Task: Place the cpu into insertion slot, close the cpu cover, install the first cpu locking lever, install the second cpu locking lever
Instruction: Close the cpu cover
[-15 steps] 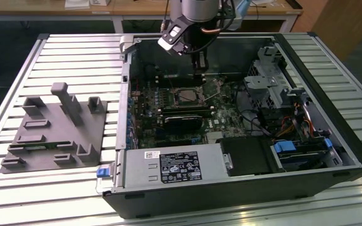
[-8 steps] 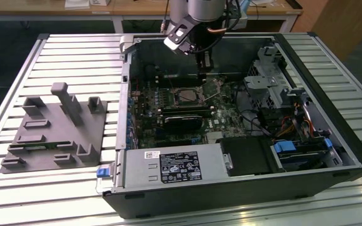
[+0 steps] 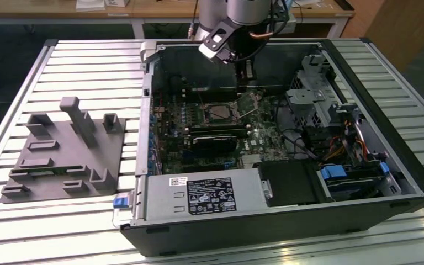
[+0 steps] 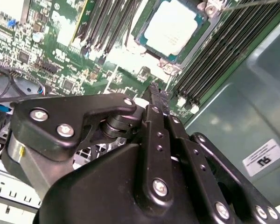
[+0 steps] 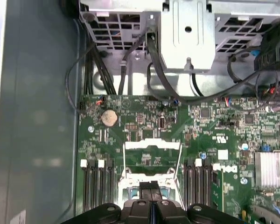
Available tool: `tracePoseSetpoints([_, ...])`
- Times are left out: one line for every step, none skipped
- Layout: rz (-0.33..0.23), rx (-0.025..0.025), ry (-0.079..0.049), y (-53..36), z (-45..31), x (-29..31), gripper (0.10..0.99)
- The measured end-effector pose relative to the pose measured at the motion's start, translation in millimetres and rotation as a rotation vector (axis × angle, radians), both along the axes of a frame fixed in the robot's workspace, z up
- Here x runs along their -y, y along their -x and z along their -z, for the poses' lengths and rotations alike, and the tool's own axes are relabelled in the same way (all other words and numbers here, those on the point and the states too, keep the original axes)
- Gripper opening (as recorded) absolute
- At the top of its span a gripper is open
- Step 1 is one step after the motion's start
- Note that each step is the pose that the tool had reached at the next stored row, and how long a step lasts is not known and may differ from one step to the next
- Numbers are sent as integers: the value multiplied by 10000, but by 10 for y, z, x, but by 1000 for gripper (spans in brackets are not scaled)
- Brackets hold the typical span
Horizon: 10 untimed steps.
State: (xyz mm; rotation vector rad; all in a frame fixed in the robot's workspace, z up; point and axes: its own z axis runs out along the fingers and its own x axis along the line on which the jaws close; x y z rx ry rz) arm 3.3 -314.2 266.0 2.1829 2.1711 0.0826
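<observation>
My end effector (image 5: pixel 150 185) is pinched narrow w/ nothing btwn its tips, hanging inside the PC case (image 3: pixel 271 227) just beside the cpu cover (image 5: pixel 152 145), which stands raised off the socket. The cpu (image 4: pixel 172 25) sits flat in the insertion slot (image 4: pixel 149 47) on the green motherboard (image 5: pixel 144 116), silvery top up, apart from my tips.

arm (image 3: pixel 236 12): silver-grey tubes, dark cables | tool (image 4: pixel 157 95): black jointed bars, silver screw heads
</observation>
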Motion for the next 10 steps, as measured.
tracePoseSetpoints([1,0,2,-15,0,-2,106])
tracePoseSetpoints([2,0,3,-30,0,-4,106])
tracePoseSetpoints([2,0,3,-45,0,-5,106])
tracePoseSetpoints([1,0,4,-58,0,-6,106])
tracePoseSetpoints([1,-1,7,-69,0,-7,106])
tracePoseSetpoints([0,0,7,-83,0,-8,106])
tracePoseSetpoints([0,0,8,-97,0,-10,106])
tracePoseSetpoints([1,0,9,-109,0,-11,106])
tracePoseSetpoints([1,0,10,-121,0,-12,106])
tracePoseSetpoints([1,0,12,-133,0,-13,106])
